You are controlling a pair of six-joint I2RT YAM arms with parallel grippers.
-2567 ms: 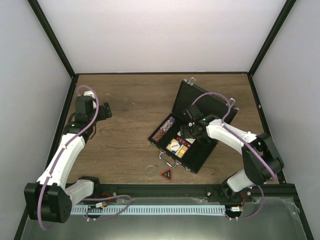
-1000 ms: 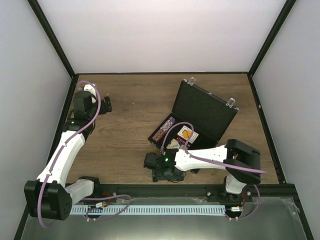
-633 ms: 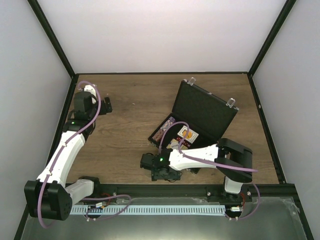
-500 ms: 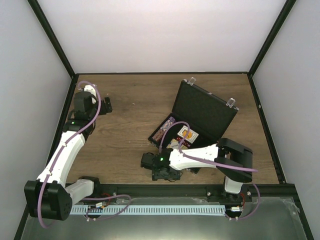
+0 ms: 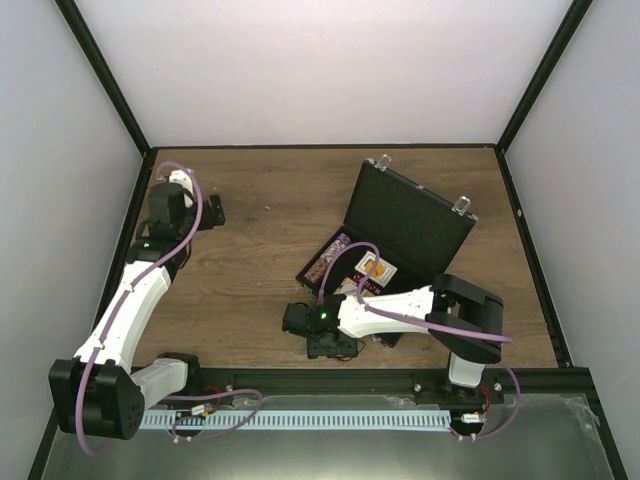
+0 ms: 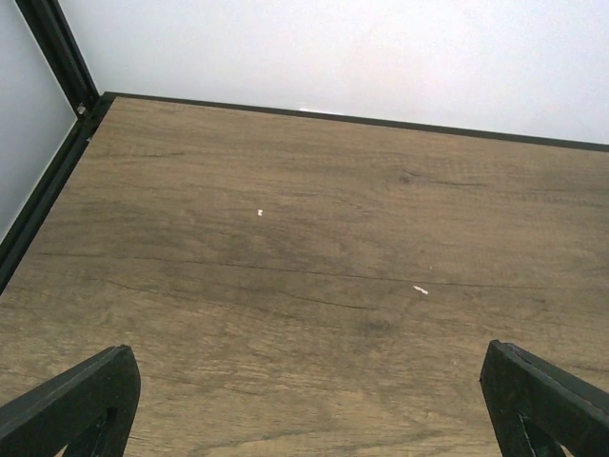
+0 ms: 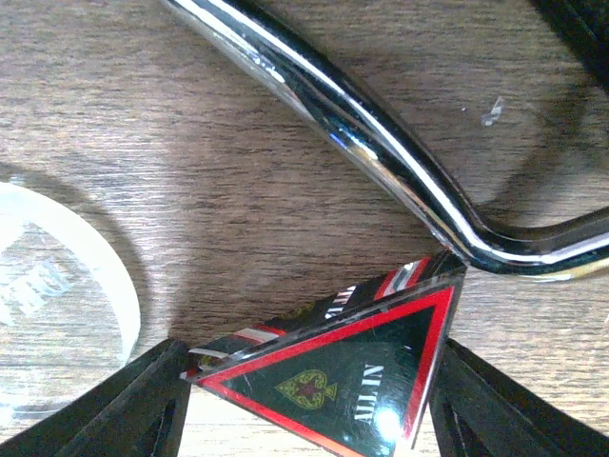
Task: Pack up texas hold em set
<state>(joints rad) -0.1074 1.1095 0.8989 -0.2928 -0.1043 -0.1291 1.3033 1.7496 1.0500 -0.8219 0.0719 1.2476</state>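
The black case (image 5: 410,225) lies open at the right of the table, with a row of chips (image 5: 330,255) and card decks (image 5: 372,268) in its base. My right gripper (image 5: 325,345) is down on the table just in front of the case. In the right wrist view the red-black "ALL IN" triangle (image 7: 352,371) lies flat between the fingers, its corners touching both; the right gripper (image 7: 309,390) is closing on it. A clear round button (image 7: 57,286) lies just left of it, the case's silver handle (image 7: 381,124) just beyond. My left gripper (image 5: 213,212) stands open at the far left.
The left wrist view shows only bare wooden table (image 6: 304,248) and the back wall, with the left gripper (image 6: 309,409) over it. Black frame posts and white walls enclose the table. A black rail (image 5: 300,378) runs along the near edge, close behind my right gripper.
My right arm has swung from over the case down to the table in front of it, and its jaws have narrowed onto the triangle. The left arm has barely moved.
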